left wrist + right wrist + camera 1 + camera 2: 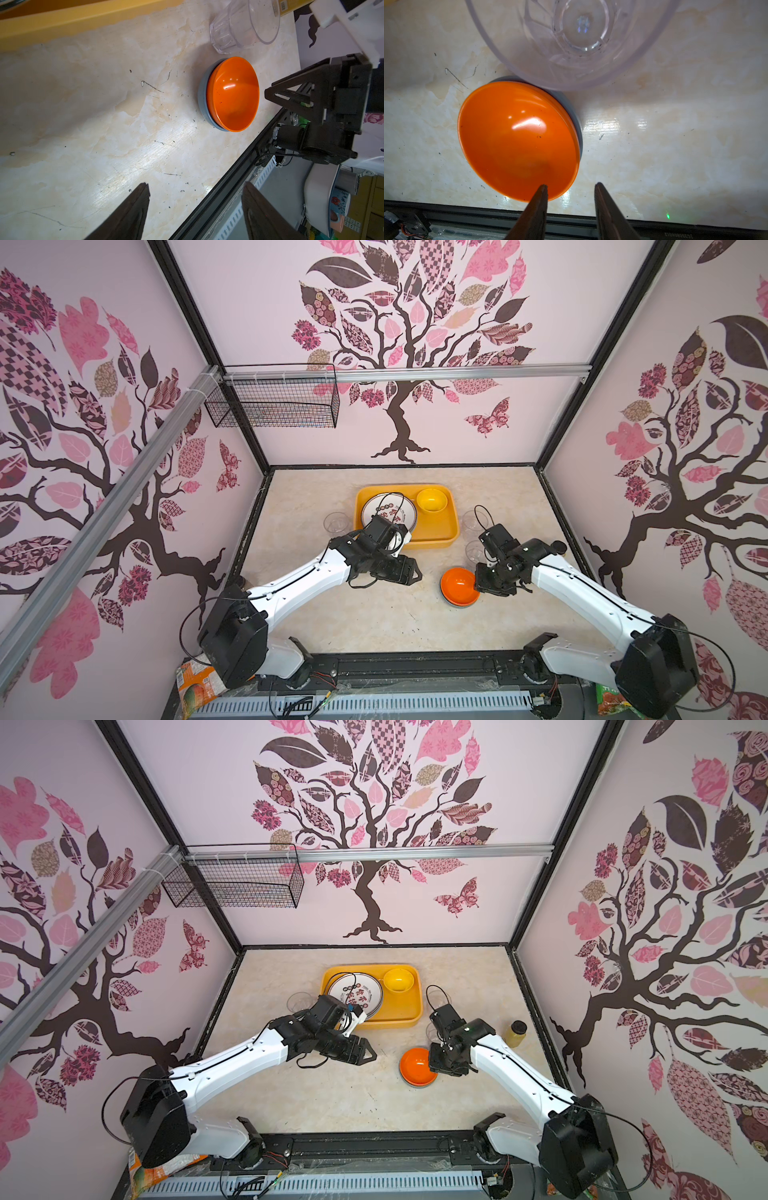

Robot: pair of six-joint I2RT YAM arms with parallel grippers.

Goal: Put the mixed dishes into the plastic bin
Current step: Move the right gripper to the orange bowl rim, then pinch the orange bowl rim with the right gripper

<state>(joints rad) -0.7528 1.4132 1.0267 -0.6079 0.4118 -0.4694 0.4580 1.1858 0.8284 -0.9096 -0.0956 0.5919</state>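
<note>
The yellow-orange plastic bin (pixel 453 526) (pixel 417 1013) sits at the back middle. Inside it lie a white plate (pixel 388 510) with Chinese characters and a yellow bowl (pixel 432 499). An orange bowl (pixel 457 585) (pixel 232 93) (pixel 517 141) is nested in a grey-blue bowl (pixel 202 97) on the table. My right gripper (pixel 478 591) (pixel 571 185) is open and straddles the orange bowl's near rim, one finger over the inside and one outside. My left gripper (pixel 409 570) (pixel 196 185) is open and empty by the bin's front. Clear tumblers (pixel 336 522) (pixel 473 519) (pixel 571 41) stand beside the bin.
A black wire basket (pixel 274 402) hangs on the back left wall. An amber bottle (pixel 515 1032) stands near the right wall. Snack bags (pixel 193 684) (pixel 606 697) lie by the front rail (pixel 415 668), well in front of the orange bowl.
</note>
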